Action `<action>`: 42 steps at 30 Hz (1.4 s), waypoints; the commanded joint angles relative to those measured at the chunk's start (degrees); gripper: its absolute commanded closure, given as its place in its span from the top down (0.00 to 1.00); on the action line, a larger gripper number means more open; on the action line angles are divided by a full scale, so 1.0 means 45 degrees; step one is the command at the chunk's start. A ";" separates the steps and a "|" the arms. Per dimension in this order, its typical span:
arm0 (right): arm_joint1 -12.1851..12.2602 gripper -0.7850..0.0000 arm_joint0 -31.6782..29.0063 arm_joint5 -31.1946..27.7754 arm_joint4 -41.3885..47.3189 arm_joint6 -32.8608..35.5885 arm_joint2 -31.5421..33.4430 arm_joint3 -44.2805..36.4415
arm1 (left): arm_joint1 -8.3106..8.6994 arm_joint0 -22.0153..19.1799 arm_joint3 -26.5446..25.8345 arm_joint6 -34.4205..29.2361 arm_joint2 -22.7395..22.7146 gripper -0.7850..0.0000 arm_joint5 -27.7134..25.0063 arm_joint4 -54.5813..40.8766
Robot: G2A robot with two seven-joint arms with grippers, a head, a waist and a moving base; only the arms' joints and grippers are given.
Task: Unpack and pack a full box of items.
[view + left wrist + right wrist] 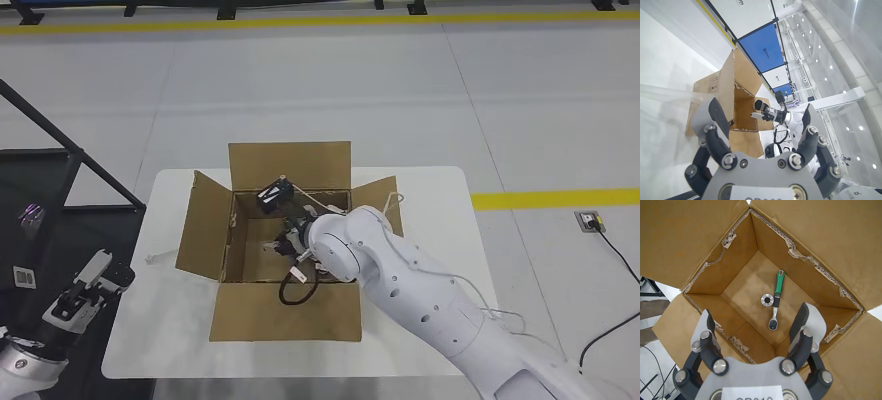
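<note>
An open cardboard box [285,312] stands in the middle of the white table [430,200], flaps spread outward. On its floor lie a green-handled ratchet wrench [777,289] and, touching it, a silver metal ring [767,300]. My right gripper [755,311] hangs open over the box mouth, above these two items, with nothing between its fingers; it is also seen at the box top [283,240] and from the side [758,110]. My left gripper [762,105] is open and empty, off the table's near left corner [105,272], facing the box [745,72] from the side.
A small white object [155,258] lies on the table left of the box. A black frame [60,150] stands beside the table's left edge. Bare tabletop stretches to the right of the box and along its front.
</note>
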 commanded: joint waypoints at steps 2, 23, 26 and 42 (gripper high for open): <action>-0.0179 1.00 0.0073 -0.0150 -0.0188 -0.0119 -0.0330 0.0708 | 0.0014 -0.0001 0.0008 0.0192 0.0214 1.00 0.0125 0.0333; -0.4302 1.00 0.2160 -0.1484 0.2928 -0.3094 -0.2456 1.1616 | 0.0018 -0.0687 -0.0060 0.2178 0.2217 1.00 0.2332 0.0681; -0.4700 1.00 0.2175 -0.1367 0.3044 -0.3611 -0.2455 1.2162 | 0.0019 -0.0647 -0.0021 0.2279 0.2349 1.00 0.2348 0.0783; -0.5492 0.64 0.2183 -0.0564 0.3047 -0.4829 -0.2375 1.3307 | 0.0051 -0.0583 -0.0051 0.2578 0.2892 1.00 0.2151 0.1247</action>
